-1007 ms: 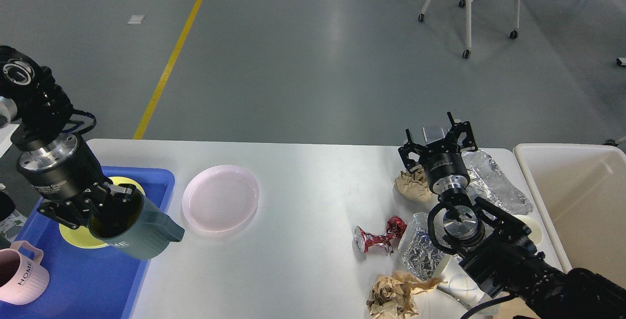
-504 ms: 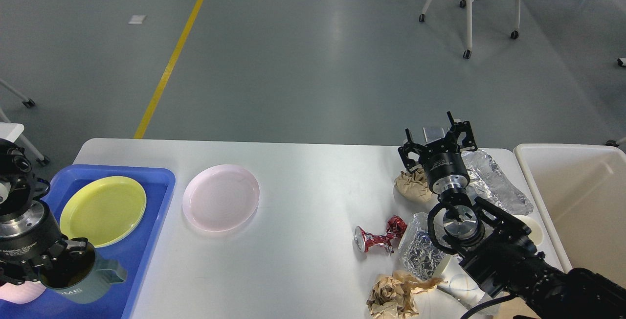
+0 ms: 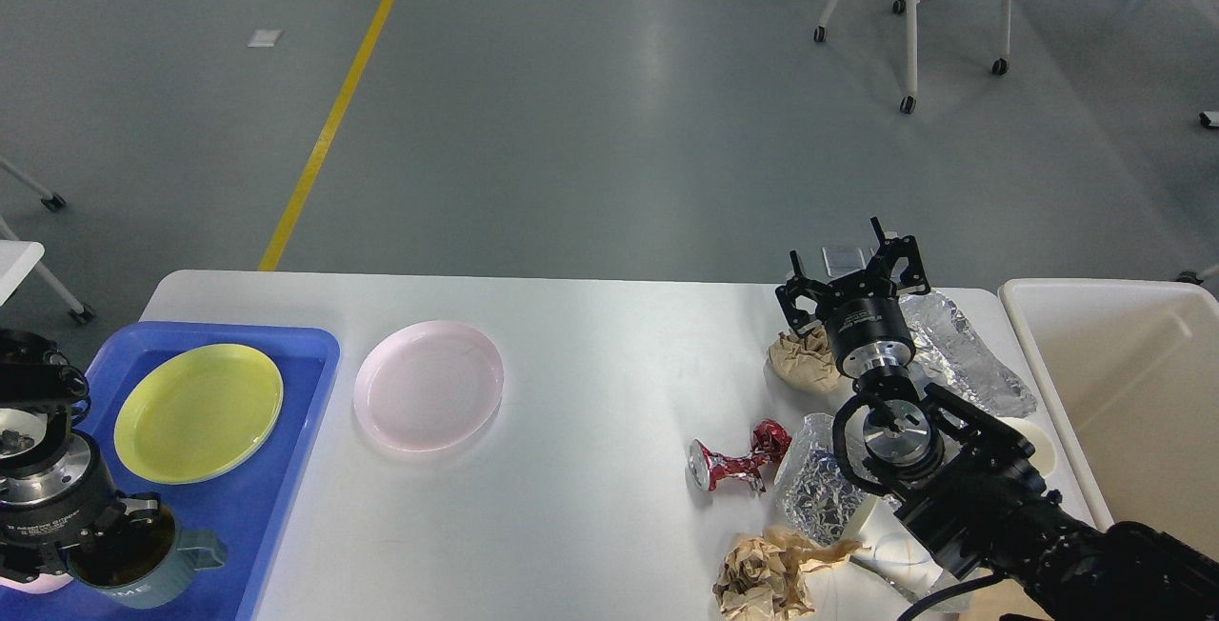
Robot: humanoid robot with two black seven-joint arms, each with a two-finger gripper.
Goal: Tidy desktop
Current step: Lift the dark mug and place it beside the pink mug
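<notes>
Across the middle of the view lies the white desktop [image 3: 590, 392], a wide surface with a blue tray [image 3: 286, 354] at its left end and a cream bin [image 3: 1105, 383] just off its right end. A yellow plate [image 3: 198, 411] sits in the tray; a pink plate [image 3: 429, 385] rests on the bare surface just beside it.

Low over the tray's near corner, the left end effector [image 3: 119, 545] grips the rim of a grey-green mug [image 3: 143, 569], one finger inside the cup. To set it down well, I would lower it until the base sits flat on the tray, clear of the yellow plate and the pink mug [image 3: 24, 585] at the edge, then part the fingers and lift straight up so the rim is not dragged.

Over at the right, the right end effector [image 3: 852, 283] hangs with fingers spread and empty above the litter: brown paper wads [image 3: 805, 359], crumpled foil [image 3: 962, 354], a crushed red can [image 3: 733, 464]. Those look bound for the bin, the pink plate for the tray.
</notes>
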